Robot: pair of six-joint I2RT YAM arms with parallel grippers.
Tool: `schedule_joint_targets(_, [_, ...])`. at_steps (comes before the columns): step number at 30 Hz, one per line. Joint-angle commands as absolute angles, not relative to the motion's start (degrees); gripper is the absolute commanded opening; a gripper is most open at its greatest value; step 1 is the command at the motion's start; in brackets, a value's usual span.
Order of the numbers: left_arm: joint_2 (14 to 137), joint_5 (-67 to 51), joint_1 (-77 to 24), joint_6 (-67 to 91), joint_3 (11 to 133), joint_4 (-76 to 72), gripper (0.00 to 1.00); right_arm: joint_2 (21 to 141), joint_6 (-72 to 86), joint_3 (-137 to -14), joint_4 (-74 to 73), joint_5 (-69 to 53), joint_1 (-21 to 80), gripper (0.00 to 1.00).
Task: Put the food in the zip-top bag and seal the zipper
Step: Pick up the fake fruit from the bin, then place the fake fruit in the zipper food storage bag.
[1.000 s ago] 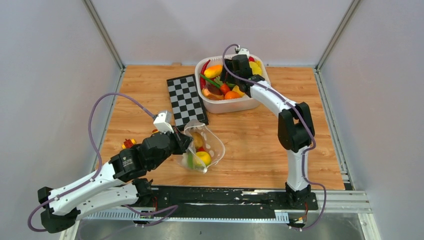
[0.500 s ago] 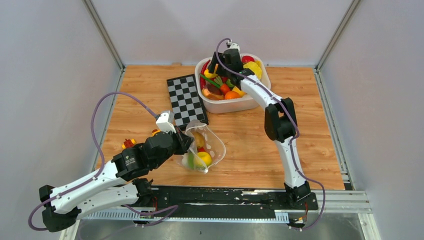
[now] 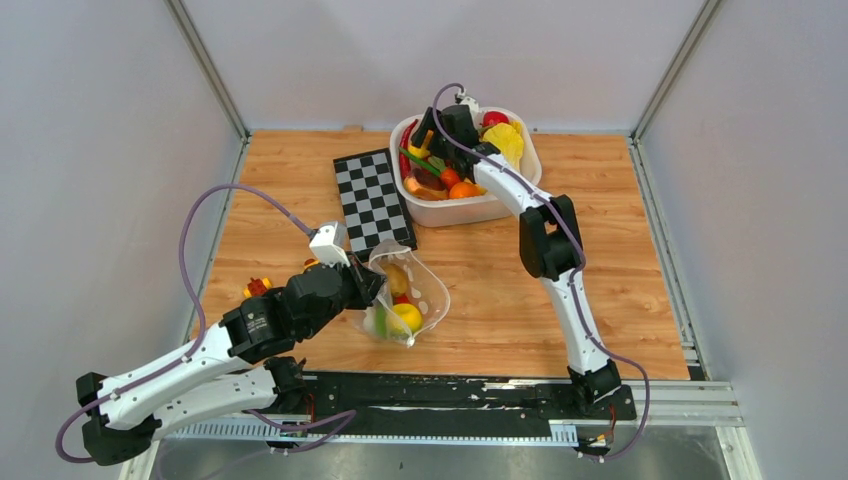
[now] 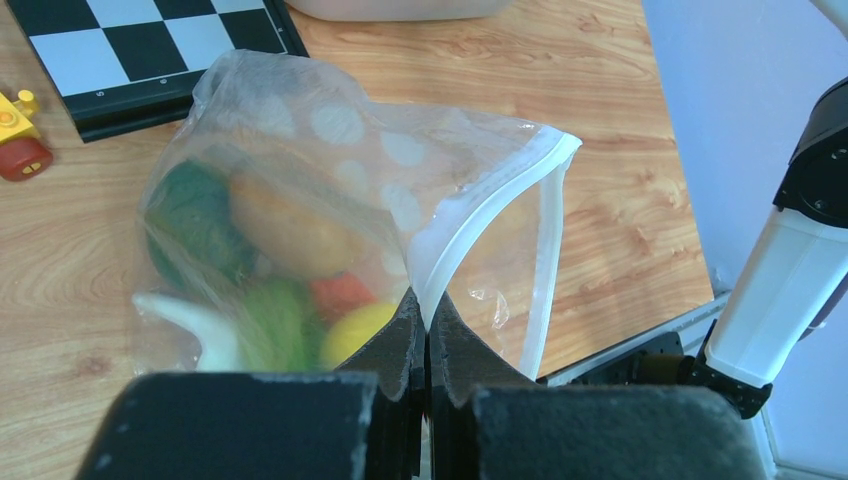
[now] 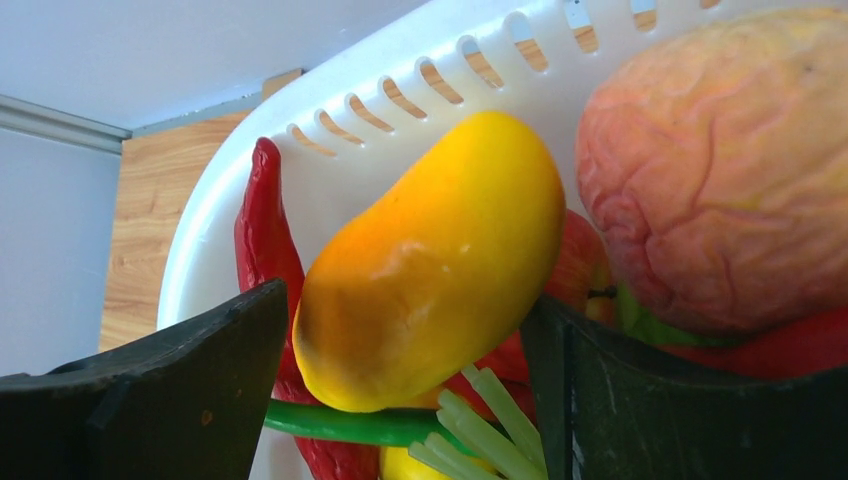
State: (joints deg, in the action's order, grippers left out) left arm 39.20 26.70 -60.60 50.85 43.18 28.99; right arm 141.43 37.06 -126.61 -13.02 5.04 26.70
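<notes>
Over the last second the right arm has folded in and swung its wrist across the white tub toward the side nearest the chessboard, while the left arm and the bag have stayed where they were. Right gripper now hangs low inside the tub with its jaws spread wide, one finger on each side of a yellow-orange mango; whether either pad touches the fruit cannot be told. Beside the mango on the chessboard side, a red chilli lies against the slotted tub wall, a wrinkled pink-orange fruit sits on the mango's other side, and pale green stalks poke up beneath it. More of the food is heaped in the rest of the tub, which stands just off the chessboard's far right corner. At the chessboard's near right corner lies the zip-top bag, its mouth gaping and lifted. Left gripper is clamped tight on the bag's rim, pinching the zipper at one point so the whitish strip arcs up and away from the fingers. Inside the bag are a green piece, an orange-brown piece and a yellow fruit, with something red between them. A yellow and red toy brick car sits off the chessboard's near left side, well apart from the bag.
</notes>
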Motion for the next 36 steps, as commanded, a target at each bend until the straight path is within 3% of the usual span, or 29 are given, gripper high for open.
schedule_joint_targets(1, [38.6, 28.1, -60.6, 50.1, 45.0, 28.5, 0.00, 143.3, 40.4, -128.7, -9.5, 4.6, 26.4, 0.82])
schedule_joint_targets(4, [38.6, 28.1, -60.5, 50.1, 45.1, 28.6, 0.00, 142.2, 41.8, -125.8, -6.5, 3.1, 26.2, 0.58])
schedule_joint_targets(9, [38.6, 28.2, -60.5, 50.4, 45.0, 28.9, 0.00, 136.7, 40.8, -120.0, -2.6, 0.9, 26.1, 0.38])
schedule_joint_targets(21, [38.7, 27.7, -60.6, 51.5, 44.6, 28.4, 0.00, 115.6, 28.8, -100.9, 2.1, -3.3, 26.1, 0.34])
schedule_joint_targets(26, [39.3, 25.9, -60.6, 52.3, 44.2, 27.2, 0.00, 107.2, 26.7, -86.9, 5.1, 1.5, 25.8, 0.33])
schedule_joint_targets(36, [40.5, 23.6, -60.6, 53.3, 43.8, 25.7, 0.00, 93.6, 21.6, -72.7, 3.7, 0.0, 25.6, 0.34])
